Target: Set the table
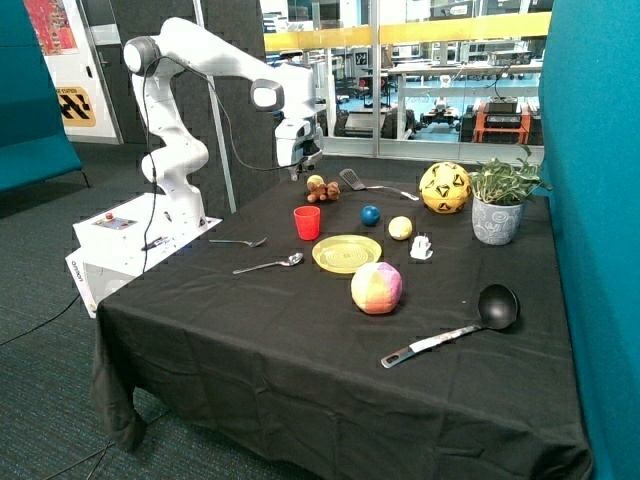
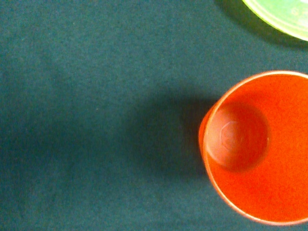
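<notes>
Black fabric covers the table (image 1: 260, 340), which fills the middle of the outside view beside the white robot base (image 1: 125, 245); the white arm (image 1: 215, 60) reaches from the base over the table's far edge, gripper (image 1: 305, 172) hanging above the cloth near the red cup (image 1: 307, 222), cannot tell if it is released or clenched, nothing seen in it; teal partition (image 1: 595, 200) along one side of the table; potted plant (image 1: 500, 205) in a grey pot at the far corner by the partition, yellow soccer ball (image 1: 445, 187) just beside it; yellow plate (image 1: 347, 253) near table centre, cup upright just beyond its edge, apart; pink-yellow ball (image 1: 376, 288) in front of the plate; black ladle (image 1: 455, 330) lying toward the near corner; spatula (image 1: 365, 184) at the far edge; spoon (image 1: 270, 265) beside the plate on the base side, fork (image 1: 240, 241) further out; brown toy cluster (image 1: 322, 189) below the gripper; small blue ball (image 1: 371, 215), small yellow ball (image 1: 400, 228), small white object (image 1: 421, 248) between plate and plant; wrist view looks down into the cup (image 2: 257, 149), empty, with plate rim (image 2: 281, 17) at a corner, cloth (image 2: 96, 120) elsewhere.
</notes>
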Controlling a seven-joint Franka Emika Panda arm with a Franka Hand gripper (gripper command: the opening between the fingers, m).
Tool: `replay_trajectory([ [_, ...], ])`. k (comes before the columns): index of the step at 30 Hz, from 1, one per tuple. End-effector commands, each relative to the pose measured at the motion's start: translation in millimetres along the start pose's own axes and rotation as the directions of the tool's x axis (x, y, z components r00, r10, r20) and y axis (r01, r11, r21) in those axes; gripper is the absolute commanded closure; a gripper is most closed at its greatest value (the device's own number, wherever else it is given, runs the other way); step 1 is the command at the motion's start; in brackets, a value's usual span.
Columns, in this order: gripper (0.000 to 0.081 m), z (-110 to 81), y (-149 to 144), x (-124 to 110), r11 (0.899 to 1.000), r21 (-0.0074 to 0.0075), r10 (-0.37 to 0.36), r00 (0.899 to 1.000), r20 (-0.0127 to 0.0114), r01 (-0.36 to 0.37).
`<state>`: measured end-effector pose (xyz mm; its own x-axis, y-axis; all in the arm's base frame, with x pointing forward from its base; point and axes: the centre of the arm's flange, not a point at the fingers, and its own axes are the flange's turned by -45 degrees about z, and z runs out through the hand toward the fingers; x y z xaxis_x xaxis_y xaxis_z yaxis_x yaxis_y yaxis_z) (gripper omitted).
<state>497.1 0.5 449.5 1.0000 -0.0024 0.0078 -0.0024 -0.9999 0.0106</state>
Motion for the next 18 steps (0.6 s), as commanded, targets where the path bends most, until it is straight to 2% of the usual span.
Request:
replay_trajectory([
  [1,0.0,-0.4,1,3,0.965,0.0122,-0.262,0.965,0.0047,0.262],
  [3,0.0,6.4,-1,0,0.956,0.0124,-0.293,0.956,0.0043,0.292],
  [4,0.0133,8.4,-1,-1,0.956,0.0124,-0.293,0.956,0.0043,0.292],
  [5,0.0343,9.1,-1,-2,0.957,0.0123,-0.289,0.957,0.0044,0.289],
  [6,0.0448,10.2,-2,-2,0.955,0.0124,-0.296,0.955,0.0043,0.296],
  [7,0.05,11.6,-2,-3,0.952,0.0124,-0.305,0.952,0.0042,0.305],
  [10,0.0544,15.0,-4,-3,0.948,0.0125,-0.319,0.948,0.004,0.319],
  [12,0.0548,16.4,-6,-3,0.945,0.0125,-0.326,0.945,0.0039,0.326],
  [13,0.0548,17.2,-6,-3,0.94,0.0126,-0.342,0.94,0.0037,0.342],
  [14,0.0549,17.7,-6,-3,0.941,0.0126,-0.339,0.941,0.0037,0.339],
  [18,0.0549,19.6,-4,0,0.932,0.0126,-0.361,0.933,0.0034,0.361],
])
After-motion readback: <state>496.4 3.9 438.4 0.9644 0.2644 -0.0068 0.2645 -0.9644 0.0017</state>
